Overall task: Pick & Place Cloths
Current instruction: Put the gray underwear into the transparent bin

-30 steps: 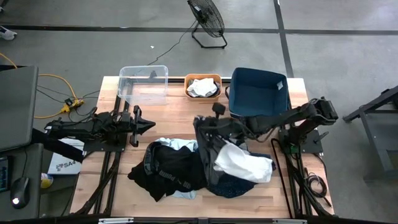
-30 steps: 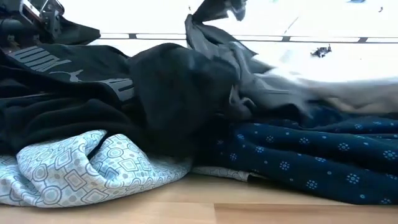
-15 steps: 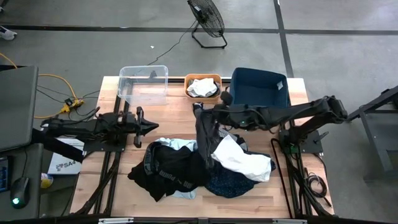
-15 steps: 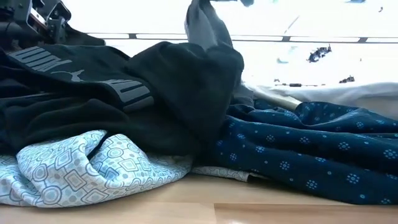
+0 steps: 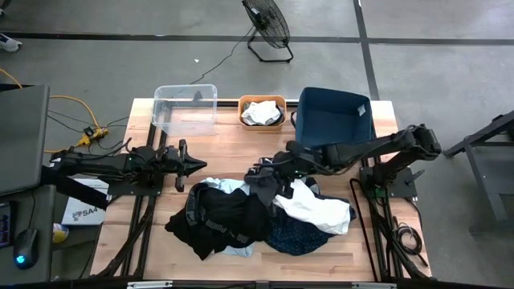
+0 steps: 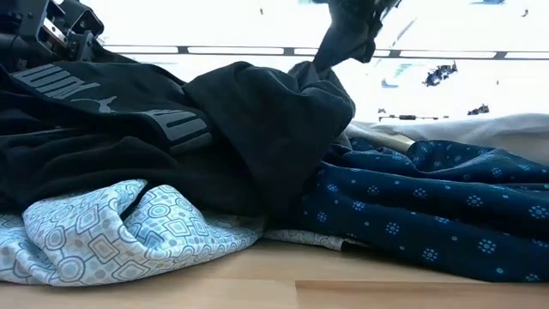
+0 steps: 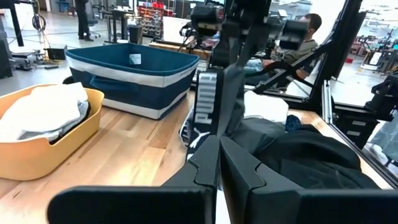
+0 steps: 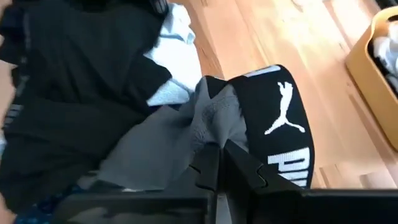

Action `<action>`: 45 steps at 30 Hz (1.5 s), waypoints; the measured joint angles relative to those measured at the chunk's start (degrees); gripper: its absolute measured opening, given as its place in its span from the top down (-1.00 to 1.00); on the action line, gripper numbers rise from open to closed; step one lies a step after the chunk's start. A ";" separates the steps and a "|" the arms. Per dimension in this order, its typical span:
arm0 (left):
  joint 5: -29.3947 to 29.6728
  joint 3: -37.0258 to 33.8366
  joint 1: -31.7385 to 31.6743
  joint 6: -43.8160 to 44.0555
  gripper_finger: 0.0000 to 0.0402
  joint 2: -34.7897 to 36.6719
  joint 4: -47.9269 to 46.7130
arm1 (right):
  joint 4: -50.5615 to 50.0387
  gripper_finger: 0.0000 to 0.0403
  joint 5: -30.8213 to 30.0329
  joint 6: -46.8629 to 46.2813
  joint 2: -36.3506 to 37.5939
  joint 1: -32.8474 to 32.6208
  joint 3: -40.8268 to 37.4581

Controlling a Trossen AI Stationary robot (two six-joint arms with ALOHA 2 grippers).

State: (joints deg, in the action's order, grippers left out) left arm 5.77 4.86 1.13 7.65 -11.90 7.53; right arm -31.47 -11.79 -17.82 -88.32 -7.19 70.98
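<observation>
A pile of cloths lies mid-table: a black garment with white lettering (image 5: pixel 218 218), a white one (image 5: pixel 317 210), a navy dotted one (image 6: pixel 429 206) and a light blue one (image 6: pixel 129 223). My right gripper (image 5: pixel 273 170) stands over the pile's far edge, shut on a grey garment (image 8: pixel 161 146) that has a black waistband with white lettering (image 8: pixel 283 124). My left gripper (image 5: pixel 201 164) is shut and empty, left of the pile. My right gripper pinches a bunched fold of the grey garment's fabric (image 8: pixel 202 134) between its two fingers, just beside the black waistband. The garment hangs slack below the fingers (image 6: pixel 343 39). Its lower part lies on the pile (image 5: pixel 261 193).
Three bins stand along the far edge: a clear bin (image 5: pixel 185 108), an orange bin (image 5: pixel 262 100) holding a white cloth, and a dark blue bin (image 5: pixel 333 120). Bare wood shows between bins and pile. People show in the room beyond, in the left wrist view.
My right gripper first stretched toward the far edge, drawing the grey garment taut up out of the pile. It then came back toward the near edge and a little right. The garment now hangs bunched and slack at the pile's far edge.
</observation>
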 joint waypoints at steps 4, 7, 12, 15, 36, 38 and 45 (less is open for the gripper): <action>-0.01 0.00 0.00 0.09 0.94 0.00 -0.06 | -0.64 0.81 2.68 0.75 -2.58 1.13 0.00; -0.04 0.00 0.00 0.09 0.94 0.00 -0.32 | -0.85 0.58 6.97 2.96 -4.41 1.65 0.00; -0.04 0.00 0.00 0.09 0.94 0.00 -0.46 | 1.14 0.06 9.74 6.09 -6.27 1.58 0.00; -0.04 0.00 0.00 0.10 0.94 0.00 -0.47 | 4.16 -0.25 9.92 8.25 -7.67 1.56 0.00; -0.01 0.02 0.01 0.16 0.94 0.00 -1.69 | 15.89 -0.46 11.24 11.30 -20.95 9.14 0.00; -0.01 0.02 0.01 0.16 0.94 0.00 -1.70 | 16.63 -0.39 13.10 9.87 -20.95 10.73 0.00; -0.01 0.02 0.01 0.33 0.94 0.00 -2.25 | 13.75 -0.10 18.87 12.03 -24.18 12.99 -0.02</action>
State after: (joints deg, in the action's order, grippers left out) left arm 5.76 4.89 1.13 7.99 -11.90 5.28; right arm -17.72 7.08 -5.79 -112.50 5.80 70.96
